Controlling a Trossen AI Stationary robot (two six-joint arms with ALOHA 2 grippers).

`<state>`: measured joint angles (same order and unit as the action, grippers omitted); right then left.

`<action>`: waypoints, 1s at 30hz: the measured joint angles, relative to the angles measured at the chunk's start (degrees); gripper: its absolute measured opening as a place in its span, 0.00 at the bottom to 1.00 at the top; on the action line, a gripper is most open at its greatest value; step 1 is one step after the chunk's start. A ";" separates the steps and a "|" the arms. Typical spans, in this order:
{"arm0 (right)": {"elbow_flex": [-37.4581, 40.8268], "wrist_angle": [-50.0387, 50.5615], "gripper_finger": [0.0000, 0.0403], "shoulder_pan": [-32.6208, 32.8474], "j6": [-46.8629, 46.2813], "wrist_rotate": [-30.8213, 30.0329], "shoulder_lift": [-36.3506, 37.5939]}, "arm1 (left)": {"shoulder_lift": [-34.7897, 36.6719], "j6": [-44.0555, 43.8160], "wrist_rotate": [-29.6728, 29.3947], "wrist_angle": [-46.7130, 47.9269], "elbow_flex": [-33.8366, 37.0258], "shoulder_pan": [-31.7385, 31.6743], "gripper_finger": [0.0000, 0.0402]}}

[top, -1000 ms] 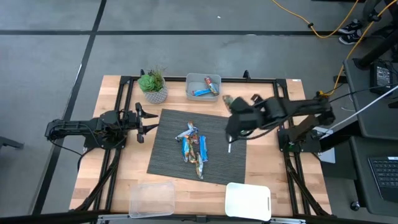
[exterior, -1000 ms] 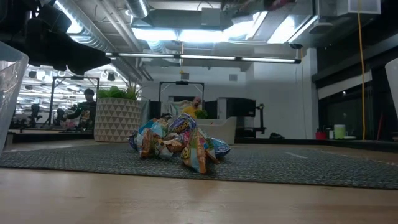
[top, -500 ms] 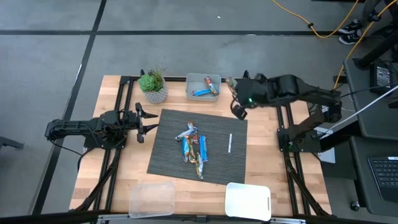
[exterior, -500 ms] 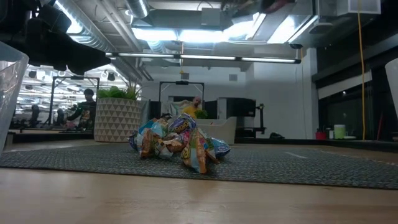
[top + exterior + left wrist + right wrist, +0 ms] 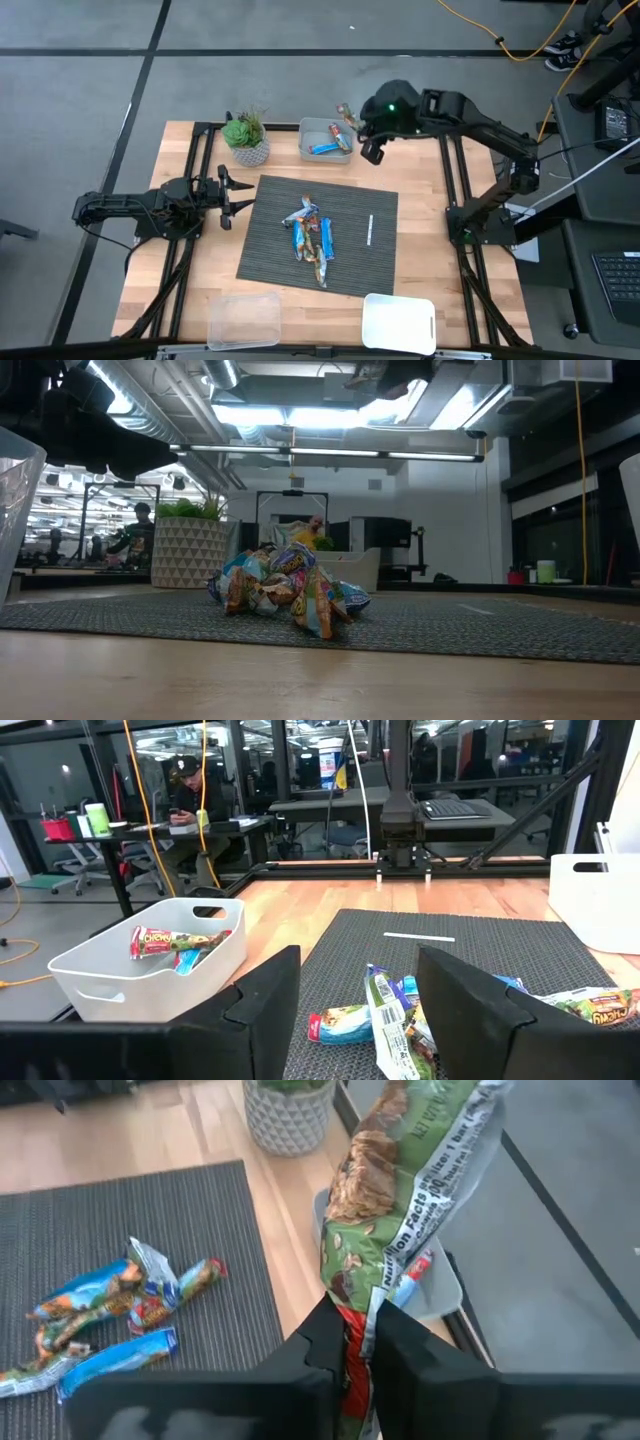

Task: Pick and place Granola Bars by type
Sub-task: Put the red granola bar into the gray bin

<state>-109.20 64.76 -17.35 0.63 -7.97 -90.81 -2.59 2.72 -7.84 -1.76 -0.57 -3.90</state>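
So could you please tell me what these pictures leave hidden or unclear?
- High view: the pile overlaps, so its bars can't be counted.
- Right wrist view: the right gripper covers the held bar's lower end and most of the bin.
- Left wrist view: the bin wall hides its floor.
- Low view: the right arm is cut off.

overhead, table-level, two wrist views, sharing mat (image 5: 315,240)

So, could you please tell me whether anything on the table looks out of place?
One thing: a thin white stick lies alone on the dark mat, apart from the heap of granola bars, and it is no bar. Otherwise, the right claw holds a green-wrapped bar over the white bin.
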 joint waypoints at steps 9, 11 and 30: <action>0.01 -6.49 0.10 -7.76 6.33 8.78 -1.94 | 0.00 0.00 0.00 0.00 -0.01 0.00 0.47; 0.01 -8.15 0.09 -9.28 7.77 10.33 -3.25 | 0.00 0.00 0.00 0.00 0.01 0.00 0.47; -5.00 -7.89 0.06 -18.40 13.92 17.14 -18.90 | -0.02 0.00 0.00 0.00 -0.01 0.00 0.47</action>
<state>-114.20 56.87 -35.75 14.54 9.17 -109.71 -2.61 2.72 -7.84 -1.76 -0.58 -3.90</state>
